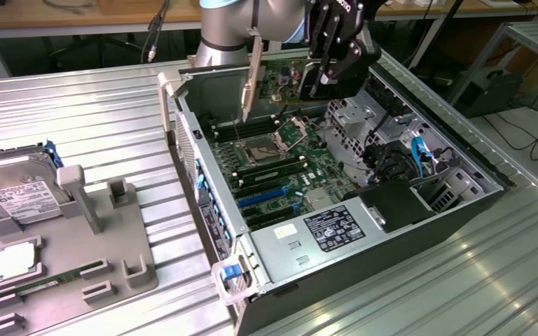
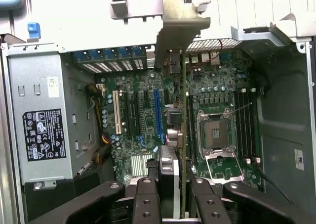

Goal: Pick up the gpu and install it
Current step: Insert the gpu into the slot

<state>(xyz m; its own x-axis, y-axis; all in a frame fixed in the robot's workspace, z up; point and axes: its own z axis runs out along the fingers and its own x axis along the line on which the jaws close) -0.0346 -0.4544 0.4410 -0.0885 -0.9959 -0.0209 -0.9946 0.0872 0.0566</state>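
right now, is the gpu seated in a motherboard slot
No, the gpu hangs gripped in the tool, above the open case.

Matt metal gpu bracket [image 2: 183,16], shiny metal table [image 1: 82,112]

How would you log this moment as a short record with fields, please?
end effector: shut on the gpu
gpu: held on edge over the open computer case, apparently not seated in a slot
hard drive: on the grey holder, exterior view's left
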